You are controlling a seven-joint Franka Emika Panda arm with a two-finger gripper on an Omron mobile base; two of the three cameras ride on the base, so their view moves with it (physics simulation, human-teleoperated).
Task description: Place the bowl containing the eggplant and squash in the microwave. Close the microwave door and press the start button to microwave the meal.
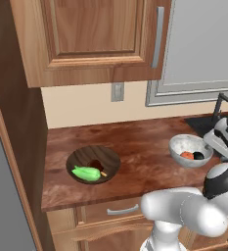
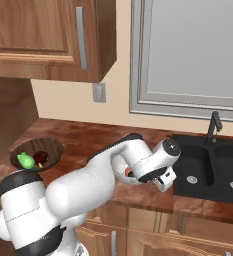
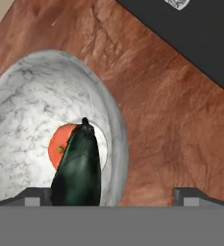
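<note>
The bowl (image 3: pixel 41 96), round, deep and of whitish-grey marbled stone, sits on the reddish-brown wood-grain counter (image 1: pixel 135 147), and in the hand view its near rim runs up between your two fingertips, nearer the left one. Most of the bowl lies out past the left fingertip (image 3: pixel 34 195); the right fingertip (image 3: pixel 190 194) stands over bare counter, outside the wall. That is the relation your grasp turns on, I judge: one finger inside the rim, one outside it. The two-finger gripper (image 3: pixel 112 196) is spread wide and holds nothing. The black sink basin (image 3: pixel 195 33) lies beyond the right fingertip, well apart. In the bowl, just ahead of the left fingertip, the blackish-green eggplant (image 3: pixel 77 170) points its long axis away from you, touching the small orange-red squash (image 3: pixel 60 144) behind it.
</note>
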